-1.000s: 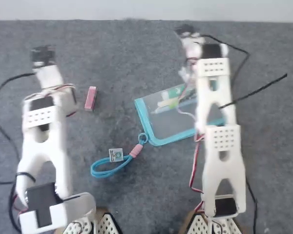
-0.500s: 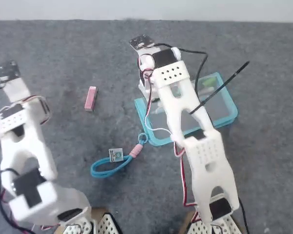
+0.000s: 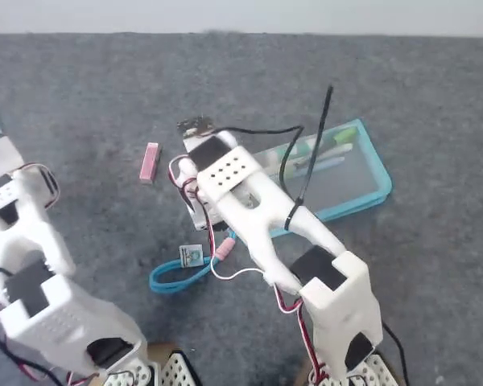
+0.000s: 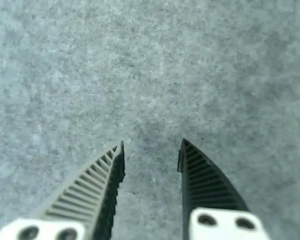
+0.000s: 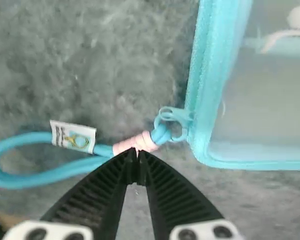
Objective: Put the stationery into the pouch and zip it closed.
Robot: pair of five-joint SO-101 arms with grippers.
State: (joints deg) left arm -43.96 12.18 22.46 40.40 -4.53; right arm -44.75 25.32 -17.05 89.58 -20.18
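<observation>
The teal clear pouch [image 3: 338,181] lies at the middle right with green and white stationery [image 3: 326,147] inside. Its corner [image 5: 215,90] and zipper ring [image 5: 171,123] appear in the right wrist view. A blue strap [image 3: 177,276] with a pink band [image 5: 138,142] and a small tag [image 3: 191,255] trails from that ring. My right gripper [image 5: 135,155] is shut with its tips right beside the pink band and nothing between them. A pink eraser [image 3: 150,161] lies alone on the carpet. My left gripper [image 4: 151,146] is open above bare grey carpet.
The right arm [image 3: 258,209] stretches across the pouch's left end and hides it in the high view. The left arm [image 3: 24,233] stands along the left edge. A black cable [image 3: 306,161] arcs over the pouch. Open carpet lies at the back.
The right arm has swung left from above the pouch to its left end by the strap. The left arm has pulled away from the eraser toward the left edge.
</observation>
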